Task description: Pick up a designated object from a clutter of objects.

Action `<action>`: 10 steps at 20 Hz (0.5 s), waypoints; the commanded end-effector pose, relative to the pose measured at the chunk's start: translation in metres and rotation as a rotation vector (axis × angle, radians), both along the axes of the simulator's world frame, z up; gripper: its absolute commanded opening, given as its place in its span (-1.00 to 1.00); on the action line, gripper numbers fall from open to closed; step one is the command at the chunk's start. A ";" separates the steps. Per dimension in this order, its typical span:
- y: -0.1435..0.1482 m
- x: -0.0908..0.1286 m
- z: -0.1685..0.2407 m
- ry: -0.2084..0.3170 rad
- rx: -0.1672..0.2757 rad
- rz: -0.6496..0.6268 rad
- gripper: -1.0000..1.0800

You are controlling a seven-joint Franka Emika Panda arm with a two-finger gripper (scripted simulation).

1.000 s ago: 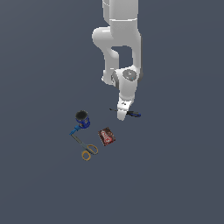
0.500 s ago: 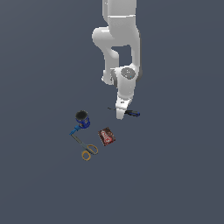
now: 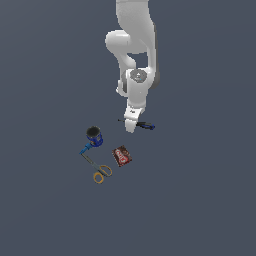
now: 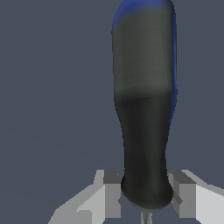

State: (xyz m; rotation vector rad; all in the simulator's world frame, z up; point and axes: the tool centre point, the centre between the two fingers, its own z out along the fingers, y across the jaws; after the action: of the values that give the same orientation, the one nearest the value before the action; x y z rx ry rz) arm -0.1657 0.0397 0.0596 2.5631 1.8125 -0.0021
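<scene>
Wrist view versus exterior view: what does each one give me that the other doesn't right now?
Only the wrist view shows the fingers flanking the neck of the screwdriver handle, one on each side and clamped on it.

Only the exterior view shows the arm and the other items: cup, scissors and box, all apart from the gripper.

Both show the screwdriver held in the gripper.
</scene>
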 end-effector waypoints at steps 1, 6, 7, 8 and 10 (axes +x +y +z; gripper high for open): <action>-0.011 0.000 0.011 -0.001 0.000 0.000 -1.00; -0.032 0.001 0.034 0.000 0.003 0.001 -1.00; -0.036 0.001 0.039 0.000 0.003 0.001 -1.00; -0.041 0.001 0.044 -0.001 0.004 0.001 -1.00; -0.051 0.001 0.054 -0.001 0.005 0.001 -1.00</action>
State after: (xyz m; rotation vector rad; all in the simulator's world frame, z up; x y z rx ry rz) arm -0.1644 -0.0037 0.1057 2.5647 1.8153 0.0009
